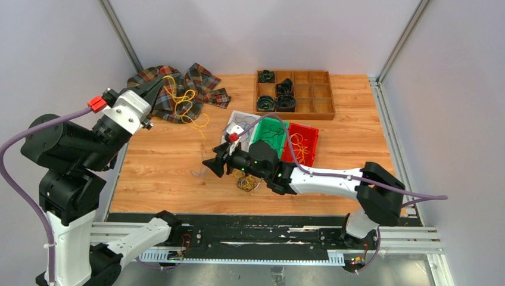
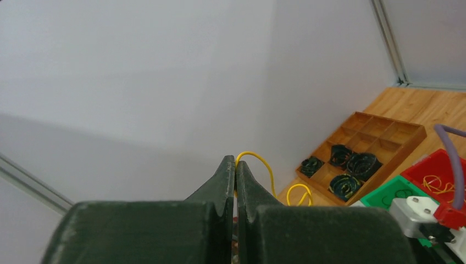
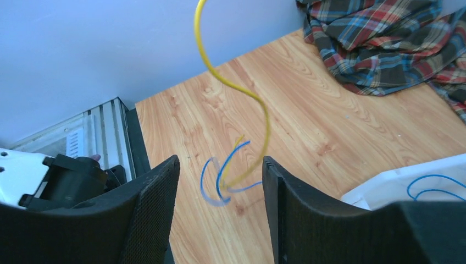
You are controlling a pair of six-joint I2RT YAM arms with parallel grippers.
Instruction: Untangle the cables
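We see the left gripper (image 1: pixel 159 82) raised over the far-left of the table (image 1: pixel 161 173). Its dark tapered fingers (image 2: pixel 226 181) are pressed together on a thin, glossy yellow cable (image 1: pixel 184 101). From the pinch this cable arcs up, then hangs down in loose springy curls in front of a rumpled plaid cloth (image 1: pixel 202 80) at the far-left corner. Its lower end trails towards the wood-grain tabletop.

The right gripper (image 1: pixel 208 167) is low near the table's middle, its broad black fingers (image 3: pixel 148 214) with finely ribbed pads spread apart and gripping nothing. In its wrist view a fine blue cable (image 3: pixel 217 181) hangs curled above the wood in the gap between them, with the yellow strand's tip meeting it. The two are still hooked together.

A small dense clump of cables (image 1: pixel 247 182), yellow-orange and dark, sits on the table just beneath the right arm's wrist.

Further right sit a white bin (image 1: pixel 244 116), a green bin (image 1: pixel 280 122) and a red bin (image 1: pixel 309 128), all smooth plastic with thin strands inside. Behind them is a wooden tray (image 1: pixel 318 90) with square compartments, some holding thick black coils (image 1: pixel 284 102).
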